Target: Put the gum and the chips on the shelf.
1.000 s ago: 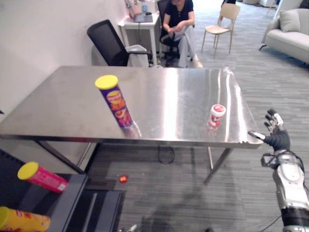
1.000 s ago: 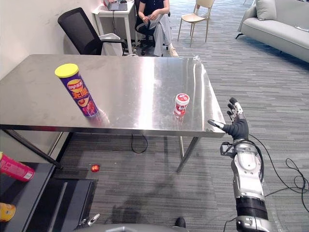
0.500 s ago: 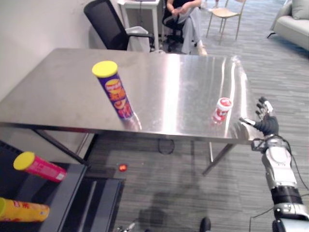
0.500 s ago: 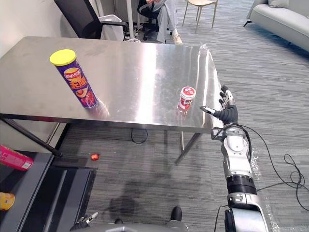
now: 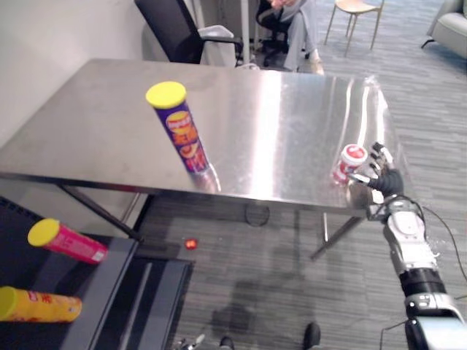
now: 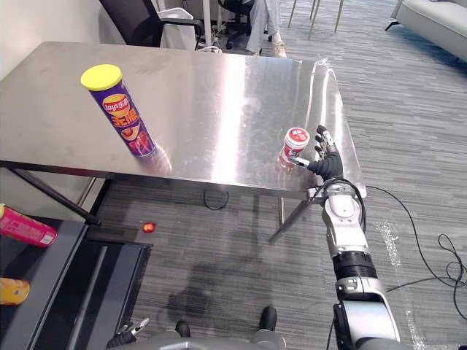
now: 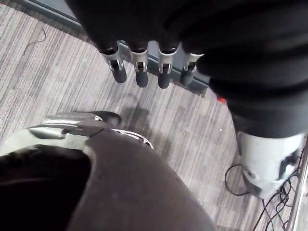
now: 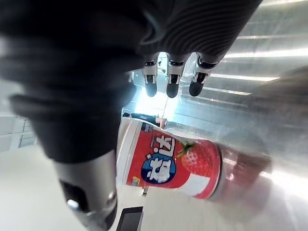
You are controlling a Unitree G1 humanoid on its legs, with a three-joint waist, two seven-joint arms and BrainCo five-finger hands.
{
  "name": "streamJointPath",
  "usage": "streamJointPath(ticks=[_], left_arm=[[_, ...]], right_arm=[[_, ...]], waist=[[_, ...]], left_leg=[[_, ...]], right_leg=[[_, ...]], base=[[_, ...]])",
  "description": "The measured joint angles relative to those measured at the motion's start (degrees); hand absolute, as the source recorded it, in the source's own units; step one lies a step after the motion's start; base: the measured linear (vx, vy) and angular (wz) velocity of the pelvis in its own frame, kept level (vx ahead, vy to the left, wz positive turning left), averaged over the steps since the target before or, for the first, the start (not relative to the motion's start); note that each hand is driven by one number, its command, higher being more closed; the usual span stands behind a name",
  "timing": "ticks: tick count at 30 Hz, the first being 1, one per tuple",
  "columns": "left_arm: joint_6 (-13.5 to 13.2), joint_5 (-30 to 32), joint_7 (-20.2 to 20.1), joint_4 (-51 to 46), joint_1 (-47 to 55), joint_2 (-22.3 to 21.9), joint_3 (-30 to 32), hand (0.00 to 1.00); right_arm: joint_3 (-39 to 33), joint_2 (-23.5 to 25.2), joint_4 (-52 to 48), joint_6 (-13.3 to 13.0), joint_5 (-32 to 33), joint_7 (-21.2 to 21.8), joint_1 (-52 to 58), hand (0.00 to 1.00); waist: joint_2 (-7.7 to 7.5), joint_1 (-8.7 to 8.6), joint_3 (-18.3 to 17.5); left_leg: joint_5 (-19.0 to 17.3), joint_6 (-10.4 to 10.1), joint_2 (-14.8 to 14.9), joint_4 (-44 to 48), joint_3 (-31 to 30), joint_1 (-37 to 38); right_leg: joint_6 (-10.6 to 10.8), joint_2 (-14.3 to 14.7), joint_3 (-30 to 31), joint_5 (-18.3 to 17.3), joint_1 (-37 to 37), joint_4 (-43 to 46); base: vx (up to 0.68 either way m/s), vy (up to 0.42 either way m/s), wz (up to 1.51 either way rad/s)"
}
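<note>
1. Right hand (image 6: 325,162) spread wide, fingers straight, holding nothing.
2. Gum tub (image 6: 294,146) upright on table (image 6: 219,95), just beside the thumb, facing the palm.
3. Chips can (image 6: 120,120) upright, well apart from that hand, leftward.
4. Left hand (image 7: 141,77) relaxed, empty.

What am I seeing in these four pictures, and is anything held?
This is a humanoid robot. The two wide pictures come from cameras in its head, looking down; the two close ones from its wrists. On the steel table stand a yellow-lidded purple chips can and a red-and-white gum tub. The right hand is open beside the tub, not closed on it; the left hand hangs open over the floor. Nothing is held. A shelf at lower left carries a pink can and a yellow can.
</note>
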Motion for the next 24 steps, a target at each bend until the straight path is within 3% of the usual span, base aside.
streamJointPath(ticks=[9, 10, 24], left_arm=[[0.0, 0.1, 0.0, 0.0, 0.0, 0.0, 0.0, 0.0], [0.0, 0.1, 0.0, 0.0, 0.0, 0.0, 0.0, 0.0], [0.4, 0.1, 0.8, -0.2, -0.2, 0.0, 0.1, 0.0]], right_arm=[[2.0, 1.0, 0.0, 0.1, 0.0, 0.4, -1.3, 0.0], [2.1, 1.1, 0.0, 0.1, 0.0, 0.4, -1.4, 1.0], [2.2, 2.1, 0.0, 0.4, -1.2, -0.7, -5.3, 1.0]], waist=[[-0.04, 0.09, 1.0], [-0.05, 0.11, 1.0], [0.0, 0.55, 2.4]], left_leg=[[0.2, 0.2, -0.1, 0.0, 0.0, 0.0], [0.2, 0.2, -0.2, 0.0, 0.0, 0.0], [0.2, 0.2, -0.2, -0.2, 0.1, 0.0]], right_leg=[[0.5, -0.1, 0.0, 0.3, -0.1, 0.0], [0.5, -0.1, 0.0, 0.3, -0.1, 0.0], [0.0, -0.1, 0.1, 0.7, -0.2, -0.1]], base=[[-0.01, -0.01, 0.0], [0.0, 0.0, 0.0], [0.0, 0.0, 0.0]])
